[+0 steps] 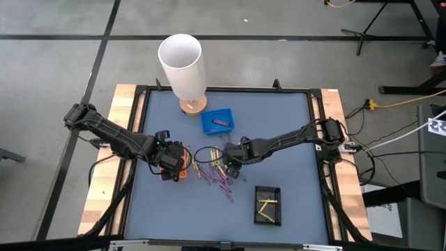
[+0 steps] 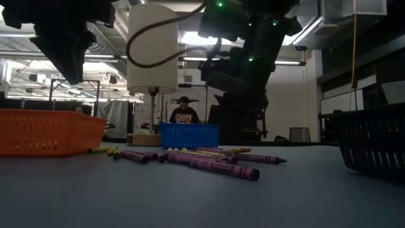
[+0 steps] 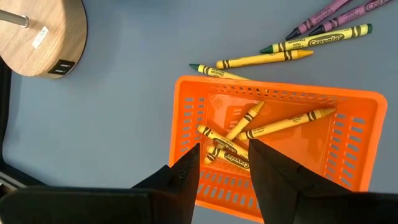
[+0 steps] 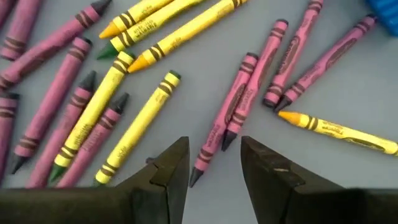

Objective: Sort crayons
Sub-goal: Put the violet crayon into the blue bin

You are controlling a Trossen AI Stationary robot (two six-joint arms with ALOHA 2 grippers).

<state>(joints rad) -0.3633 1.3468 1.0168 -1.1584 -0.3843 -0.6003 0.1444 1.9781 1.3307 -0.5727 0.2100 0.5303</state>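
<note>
**Crayons Lay Scattered as Both Grippers Hung Open Above Them**

The crayons [image 1: 217, 174] lay flat at mid-table, long axes mostly running diagonally, tips pointing mixed ways. The right gripper [image 4: 214, 165] hovered over them, jaws parted, holding nothing. The left gripper [image 3: 224, 163] hung over the orange tray [image 3: 186, 118], fingers apart and empty, several yellow crayons inside.

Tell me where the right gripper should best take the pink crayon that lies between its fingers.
Probably at mid-length of the pink crayon, from straight above. It lies flat and a twin touches its side, so the open right gripper should straddle both or nudge them apart.
</note>
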